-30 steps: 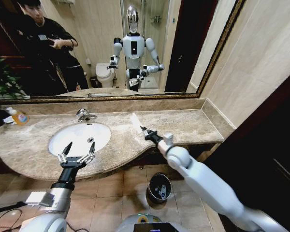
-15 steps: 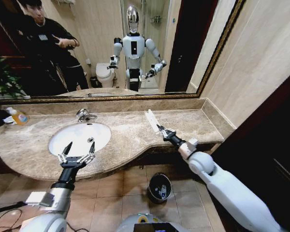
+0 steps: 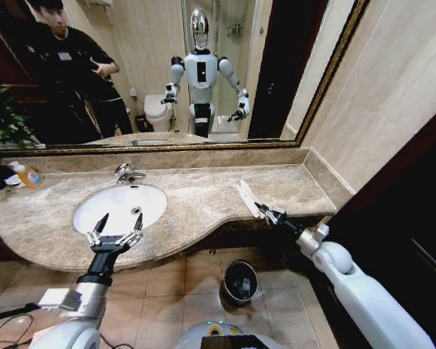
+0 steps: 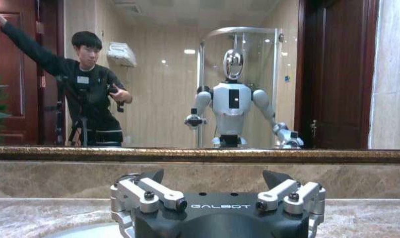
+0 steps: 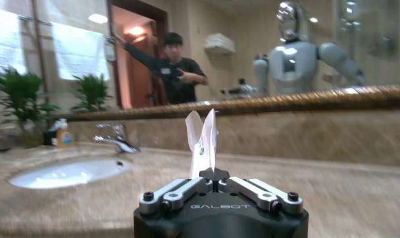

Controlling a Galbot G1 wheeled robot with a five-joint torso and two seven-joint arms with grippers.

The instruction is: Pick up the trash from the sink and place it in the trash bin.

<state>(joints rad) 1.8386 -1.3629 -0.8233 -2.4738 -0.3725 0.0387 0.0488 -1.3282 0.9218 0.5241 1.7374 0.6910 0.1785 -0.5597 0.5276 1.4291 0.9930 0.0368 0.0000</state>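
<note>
Sachet, white and flat, is clamped by one end in the right pincer over the desk's right front edge, with the trash bin on the floor below-left. Risk: so narrow a grip may slip, or release short of the bin. Left pincer hangs spread wide at the near rim of the sink.

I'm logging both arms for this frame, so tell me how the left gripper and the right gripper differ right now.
The left gripper is open and holds nothing; the right gripper is shut on a white sachet. The left gripper hovers at the front rim of the sink; the right gripper is out past the counter's front edge at the right end, higher than the trash bin on the floor. Both are black Galbot grippers.
</note>
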